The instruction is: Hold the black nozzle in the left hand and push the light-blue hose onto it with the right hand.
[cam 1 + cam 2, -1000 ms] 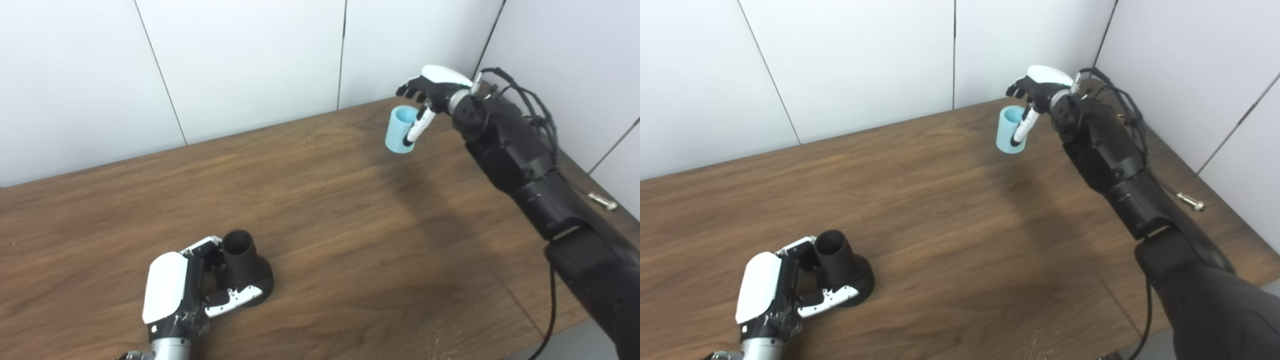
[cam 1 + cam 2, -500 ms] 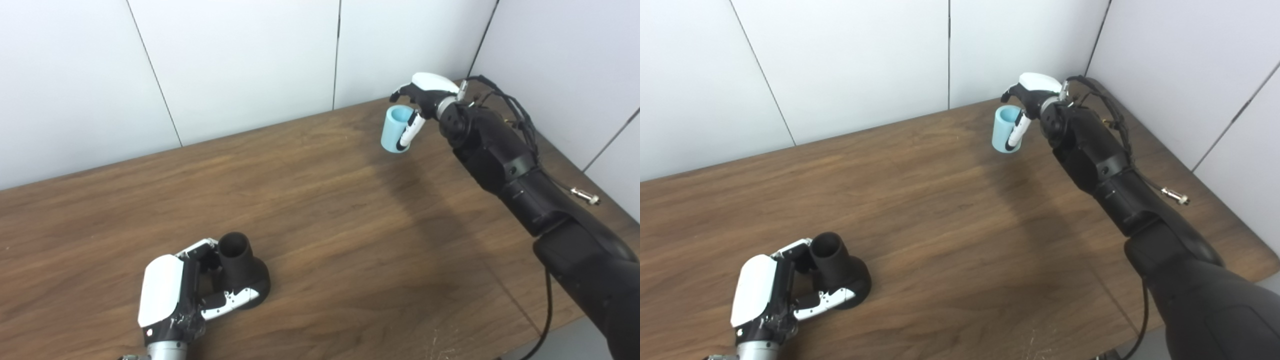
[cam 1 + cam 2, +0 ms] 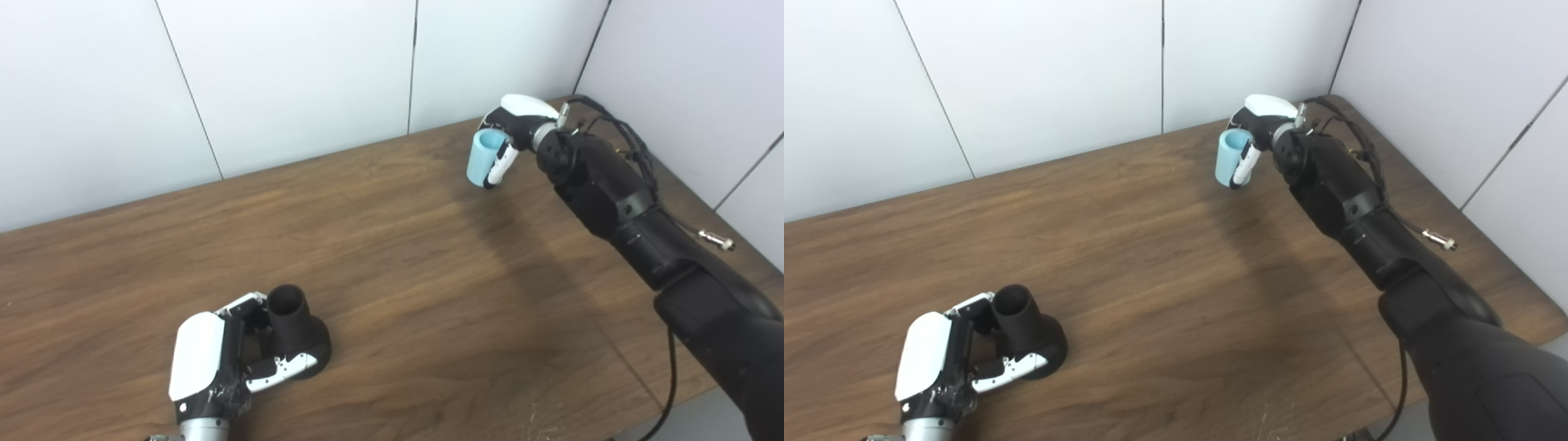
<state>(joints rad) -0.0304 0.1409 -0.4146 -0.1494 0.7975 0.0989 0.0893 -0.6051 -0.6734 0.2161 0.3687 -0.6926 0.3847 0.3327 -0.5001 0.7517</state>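
The black nozzle (image 3: 297, 327) stands upright on the wooden table (image 3: 398, 275) at the near left, its open mouth facing up. My left hand (image 3: 211, 361) is shut on the nozzle, fingers round its neck and thumb across its flared base. At the far right, the light-blue hose piece (image 3: 481, 158), a short open tube, stands near the back wall. My right hand (image 3: 514, 122) is closed round it from the right, with the thumb lying down its front. I cannot see whether its base still rests on the table.
White wall panels close off the back and right sides of the table. A small metal connector (image 3: 715, 239) on a cable lies near the right edge. The right arm (image 3: 618, 196) stretches across the table's right side.
The right hand's fingers have closed around the light-blue hose, which tilted slightly. The camera shifted between the oldest frames and now. The left hand and nozzle have not moved.
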